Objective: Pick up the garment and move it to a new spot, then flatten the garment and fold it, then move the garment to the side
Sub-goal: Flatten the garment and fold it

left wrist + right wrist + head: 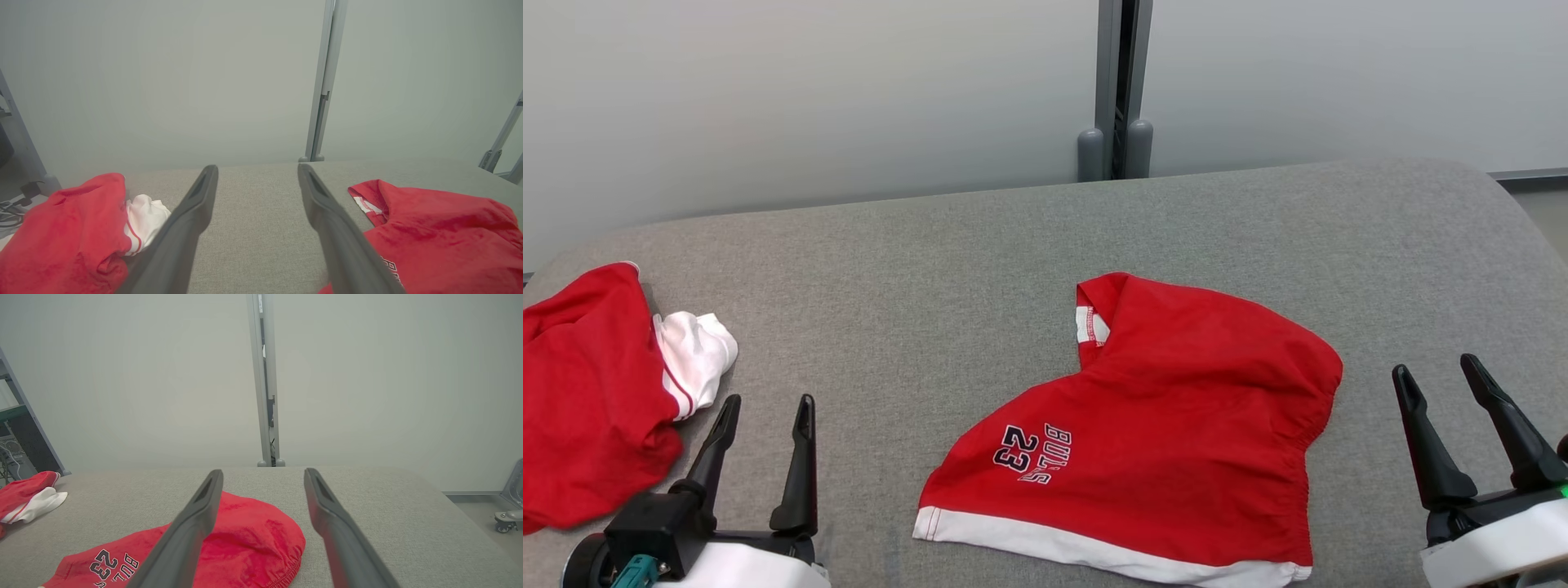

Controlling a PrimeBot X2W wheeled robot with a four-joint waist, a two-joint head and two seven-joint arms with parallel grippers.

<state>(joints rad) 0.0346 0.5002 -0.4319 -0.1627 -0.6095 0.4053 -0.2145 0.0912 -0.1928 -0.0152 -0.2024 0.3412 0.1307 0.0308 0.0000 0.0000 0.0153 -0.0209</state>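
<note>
While left hand (769, 400) and right hand (1435, 366) gape empty, red shorts (1176, 425) lie diagonally, waistband (1319, 425) rightward, white hem (1094, 551) nearest

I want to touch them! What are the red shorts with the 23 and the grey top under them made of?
The red shorts look like thin matte cloth, maybe polyester: soft wrinkles, gathered waistband, stitched white hem. The grey top looks like coarse woven fabric, maybe over padding: speckled weave, rounded edge.
</note>
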